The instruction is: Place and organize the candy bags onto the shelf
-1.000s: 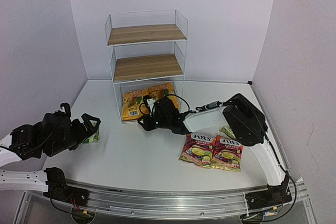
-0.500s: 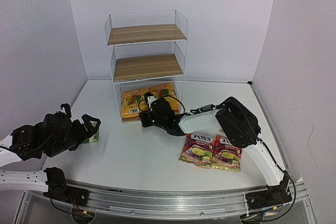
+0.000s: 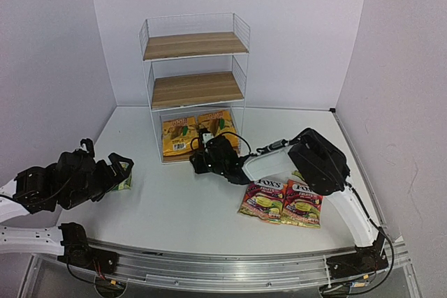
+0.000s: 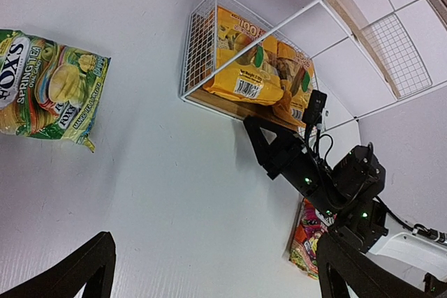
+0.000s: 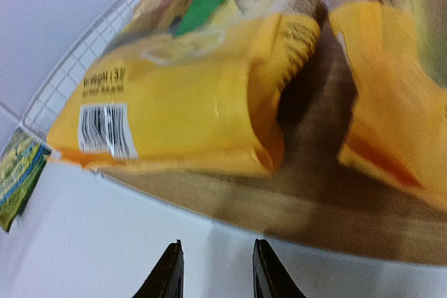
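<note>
The white wire shelf (image 3: 195, 78) stands at the back, its top two boards bare. Two yellow-orange candy bags (image 3: 178, 137) (image 3: 218, 123) lie on its bottom board (image 5: 293, 204); they fill the right wrist view (image 5: 181, 102) (image 5: 391, 95). My right gripper (image 3: 199, 162) (image 5: 218, 269) is open and empty, low on the table just in front of that board. Two red-magenta FOX'S bags (image 3: 264, 199) (image 3: 302, 205) lie side by side at front right. One green bag (image 3: 124, 183) (image 4: 49, 88) lies by my left gripper (image 3: 119, 167) (image 4: 216, 280), which is open and empty above the table. The other green bag is hidden.
White walls close in the table on the left, back and right. The right arm's elbow (image 3: 321, 162) hangs above the table right of the shelf. The shelf's wire side (image 4: 199, 50) faces the left gripper.
My right gripper nudged toward the shelf's bottom board, then drew back slightly to the right. The left yellow-orange bag slid a little further back on that board; the other bags and the left arm have not moved.
</note>
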`<state>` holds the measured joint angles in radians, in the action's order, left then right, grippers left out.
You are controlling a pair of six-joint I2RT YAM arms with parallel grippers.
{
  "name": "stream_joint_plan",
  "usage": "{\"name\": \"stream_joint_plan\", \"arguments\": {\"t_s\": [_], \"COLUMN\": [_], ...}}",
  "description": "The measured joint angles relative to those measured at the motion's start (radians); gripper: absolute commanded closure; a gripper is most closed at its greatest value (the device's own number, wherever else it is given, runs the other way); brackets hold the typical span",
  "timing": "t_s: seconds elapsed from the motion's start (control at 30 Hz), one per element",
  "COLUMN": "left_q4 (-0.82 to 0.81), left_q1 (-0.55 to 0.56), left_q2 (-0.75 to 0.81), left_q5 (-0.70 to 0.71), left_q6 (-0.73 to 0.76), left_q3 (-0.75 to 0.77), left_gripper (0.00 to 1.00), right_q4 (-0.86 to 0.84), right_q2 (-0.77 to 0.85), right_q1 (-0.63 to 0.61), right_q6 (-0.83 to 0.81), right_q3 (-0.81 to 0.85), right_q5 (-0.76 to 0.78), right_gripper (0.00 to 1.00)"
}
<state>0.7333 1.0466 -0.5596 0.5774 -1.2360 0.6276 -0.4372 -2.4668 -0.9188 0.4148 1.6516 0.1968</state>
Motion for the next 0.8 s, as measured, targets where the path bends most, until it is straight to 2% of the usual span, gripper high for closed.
{"name": "stream_joint_plan", "arguments": {"t_s": [0.13, 0.3, 0.47, 0.6, 0.8], "left_q4": [0.008, 0.016, -0.027, -0.127, -0.253], "left_q1": [0.0, 0.0, -0.004, -0.007, -0.005], "left_q2": [0.004, 0.002, -0.032, -0.121, -0.248], "left_q5": [-0.001, -0.011, -0.054, -0.12, -0.213], "left_q6": [-0.004, -0.002, 0.024, 0.073, 0.128], "left_q3": [0.001, 0.002, 0.007, 0.007, 0.006], "left_gripper": [0.0, 0.0, 0.0, 0.0, 0.0], "right_q4": [0.035, 0.137, 0.323, 0.508, 0.708], "right_q2": [0.168, 0.437, 0.722, 0.883, 1.036], "right_q1": [0.003, 0.004, 0.004, 0.005, 0.098], "right_q6": [0.035, 0.098, 0.165, 0.234, 0.382], "right_q3": [-0.21, -0.389, -0.518, -0.603, -0.786], "right_q5": [-0.043, -0.113, -0.175, -0.166, -0.175], "right_gripper": [0.48, 0.29, 0.26, 0.22, 0.27]}}
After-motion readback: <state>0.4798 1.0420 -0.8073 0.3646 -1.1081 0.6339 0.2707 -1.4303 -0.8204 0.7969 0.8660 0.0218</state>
